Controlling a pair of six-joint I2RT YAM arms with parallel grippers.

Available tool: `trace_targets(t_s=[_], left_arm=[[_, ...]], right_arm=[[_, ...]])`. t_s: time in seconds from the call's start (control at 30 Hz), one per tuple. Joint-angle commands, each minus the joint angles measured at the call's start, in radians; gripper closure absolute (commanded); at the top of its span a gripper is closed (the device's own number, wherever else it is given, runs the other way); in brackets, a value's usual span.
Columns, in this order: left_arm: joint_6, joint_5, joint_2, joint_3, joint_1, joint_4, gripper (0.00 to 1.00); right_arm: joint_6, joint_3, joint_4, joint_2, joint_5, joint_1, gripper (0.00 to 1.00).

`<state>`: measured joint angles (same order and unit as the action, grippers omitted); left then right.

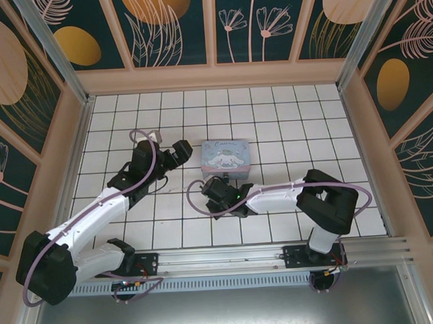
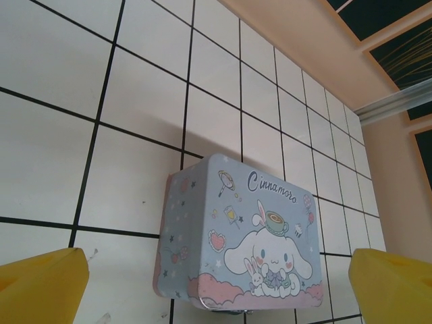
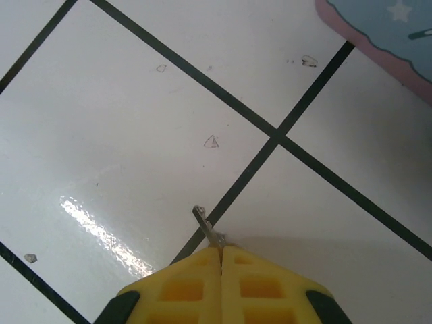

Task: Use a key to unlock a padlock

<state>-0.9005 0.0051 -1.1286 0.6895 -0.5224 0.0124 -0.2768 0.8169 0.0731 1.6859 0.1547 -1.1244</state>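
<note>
- Key (image 3: 206, 227): a thin metal sliver pokes out from between the fingertips of my right tool (image 3: 221, 251). In the right wrist view it points up and to the left, and its tip lies just past a black grout line of the white tiled worktop (image 3: 121, 135).
- My right tool is pinching the key, and its two yellow fingers (image 3: 182, 290) are pressed together with no gap that I can make out.
- I cannot tell how much of the key is hidden inside the grip.
- A pale blue cartoon tin (image 3: 391, 34) shows its pink-edged corner at the upper right of that view, near the key but apart from it.
- From above, my right tool sits low over the tiles, just in front of the tin's near left corner.
- My left tool (image 1: 179, 155) is spread wide, with its yellow fingertips (image 2: 40, 283) at the two bottom corners of the left wrist view.
- The tin lies flat ahead of it, picture side up.
- From above, my left tool is just beside the tin's left side.
</note>
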Motion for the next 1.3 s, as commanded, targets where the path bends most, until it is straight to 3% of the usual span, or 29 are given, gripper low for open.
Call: trace_targets(t_s=[0.0, 0.3, 0.77, 0.97, 1.27], left_arm=[[-0.012, 0.022, -0.012, -0.018, 0.006, 0.038, 0.01], [-0.009, 0.043, -0.022, -0.033, 0.006, 0.053, 0.01], [-0.021, 0.095, -0.029, -0.081, 0.005, 0.098, 0.01], [-0.036, 0.105, -0.034, -0.105, 0.006, 0.115, 0.01], [-0.039, 0.104, -0.034, -0.104, 0.007, 0.117, 0.01]], right_arm=[[-0.047, -0.067, 0.057, -0.016, -0.062, 0.014, 1.0], [-0.144, -0.143, -0.053, -0.183, -0.078, 0.046, 1.0], [-0.208, -0.196, -0.108, -0.298, -0.066, 0.065, 1.0], [-0.214, -0.189, -0.105, -0.261, -0.067, 0.067, 1.0], [-0.206, -0.102, -0.074, -0.089, -0.079, 0.045, 1.0]])
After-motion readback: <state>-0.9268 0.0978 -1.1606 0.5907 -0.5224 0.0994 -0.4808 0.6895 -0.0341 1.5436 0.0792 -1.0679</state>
